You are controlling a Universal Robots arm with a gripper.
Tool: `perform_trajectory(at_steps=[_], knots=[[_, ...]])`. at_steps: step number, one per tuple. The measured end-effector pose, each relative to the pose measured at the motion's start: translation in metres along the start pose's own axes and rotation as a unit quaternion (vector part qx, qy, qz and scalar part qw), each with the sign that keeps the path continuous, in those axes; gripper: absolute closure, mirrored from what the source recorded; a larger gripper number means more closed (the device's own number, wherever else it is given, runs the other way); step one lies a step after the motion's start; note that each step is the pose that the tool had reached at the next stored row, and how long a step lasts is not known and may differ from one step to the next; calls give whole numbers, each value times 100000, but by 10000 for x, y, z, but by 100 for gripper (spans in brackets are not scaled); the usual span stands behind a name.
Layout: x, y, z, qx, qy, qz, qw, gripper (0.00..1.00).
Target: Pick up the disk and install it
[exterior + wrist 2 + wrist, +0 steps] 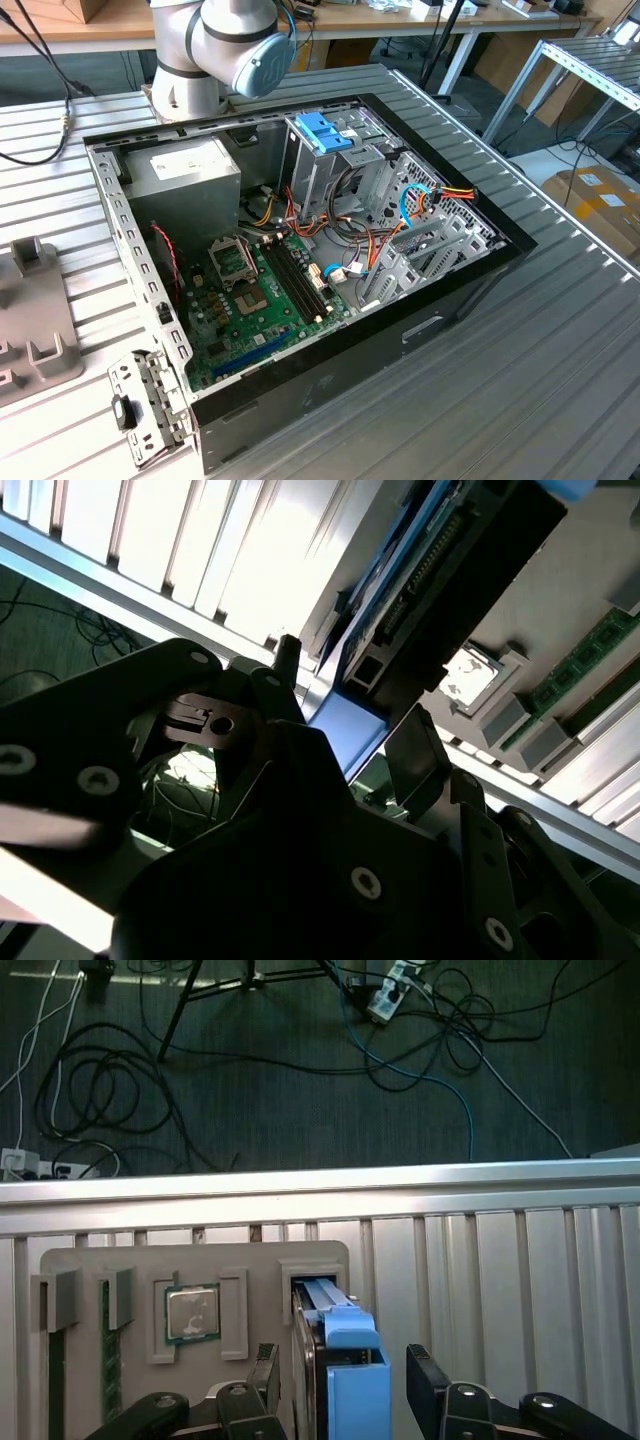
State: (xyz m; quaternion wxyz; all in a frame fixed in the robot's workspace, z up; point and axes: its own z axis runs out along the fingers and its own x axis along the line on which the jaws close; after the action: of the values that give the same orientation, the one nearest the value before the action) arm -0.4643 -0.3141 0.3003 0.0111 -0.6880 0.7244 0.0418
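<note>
Holder tray: a grey holder tray [35,330] lies on the ribbed metal table [560,380] at the exterior view's left, apart from the computer case.
Loose part: a small metal bracket [150,405] lies on the table just beside the near corner of the case.
Robot arm: its grey base with a blue cap [220,50] stands behind the case, at its far side.
Computer case: the black computer case [450,300] lies on its side with the panel off, so the inside is open to see.
Inside the case: the power supply [185,180] is at the far corner. The green motherboard [255,310] lies on the floor of the case. The metal drive cage [320,175] stands more to the exterior view's right, with a blue bracket [322,132] on top of it. Coloured cables [440,195] run beside the cage.
Tray contents: in the first wrist view the tray carries two memory modules [110,1380] in slots and a processor chip [192,1312] in a square pocket.
Disk: the disk [355,1400] stands on its edge in a slot of the tray, next to the processor pocket.
Gripper: the gripper [344,1360] is part open around the disk. One of its fingers [430,1380] is on each side, and a narrow gap shows between each finger and the blue frame.
Floor: beyond the table edge, cables [100,1090] lie on dark carpet.
</note>
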Motion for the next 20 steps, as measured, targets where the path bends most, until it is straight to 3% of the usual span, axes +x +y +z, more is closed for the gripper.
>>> perform_trajectory(at_steps=[5,7,20], knots=[[2,3,27,-61,8,-813,99997,38],[-3,3,37,-146,63,-2082,99978,38],[-28,20,87,-156,-13,-2134,99977,38]])
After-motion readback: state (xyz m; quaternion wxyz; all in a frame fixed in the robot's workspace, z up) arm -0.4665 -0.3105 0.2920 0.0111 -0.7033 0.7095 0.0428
